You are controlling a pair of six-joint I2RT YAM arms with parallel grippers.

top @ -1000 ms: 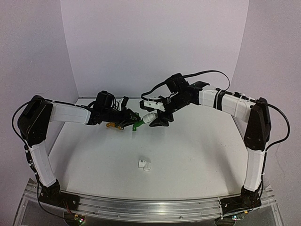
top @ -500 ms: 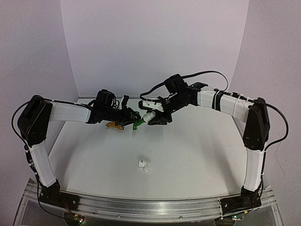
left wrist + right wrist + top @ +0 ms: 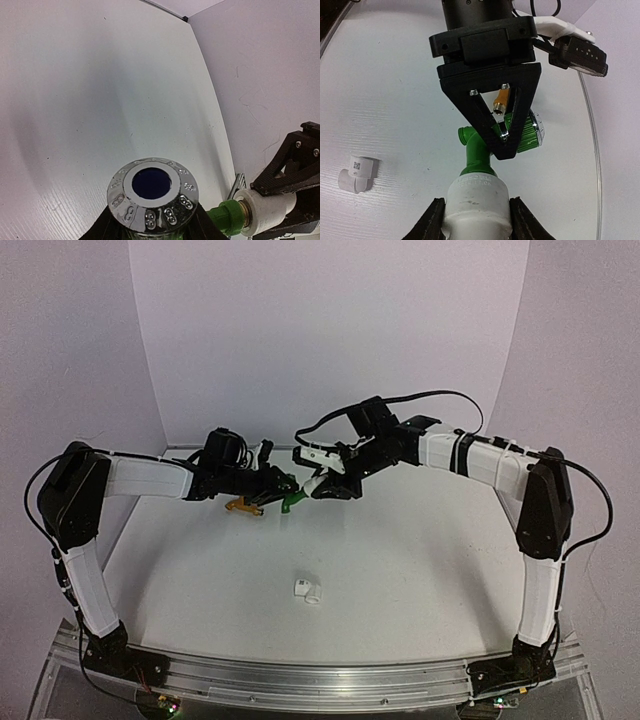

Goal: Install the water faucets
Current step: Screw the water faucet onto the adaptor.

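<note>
My left gripper (image 3: 281,490) is shut on the chrome-capped knob (image 3: 152,192) of the green water faucet (image 3: 479,147) and holds it above the table at the back centre. The faucet's threaded end sits in a white pipe fitting (image 3: 477,202). My right gripper (image 3: 477,206) is shut on that fitting, one black finger against each side. The two grippers meet tip to tip in the top view, the right gripper (image 3: 325,487) just right of the left. The orange-yellow faucet (image 3: 240,506) lies on the table under the left gripper; its brass end (image 3: 501,102) shows through the left fingers.
A second white pipe fitting (image 3: 308,590) lies on the white table at the centre, also seen as the loose fitting (image 3: 356,172) at left in the right wrist view. White walls enclose the back and sides. Both arms reach in from the table's outer edges.
The right gripper has closed onto the white fitting and shifted slightly left and back with it, against the green faucet. The left gripper has kept its grip and barely moved.
</note>
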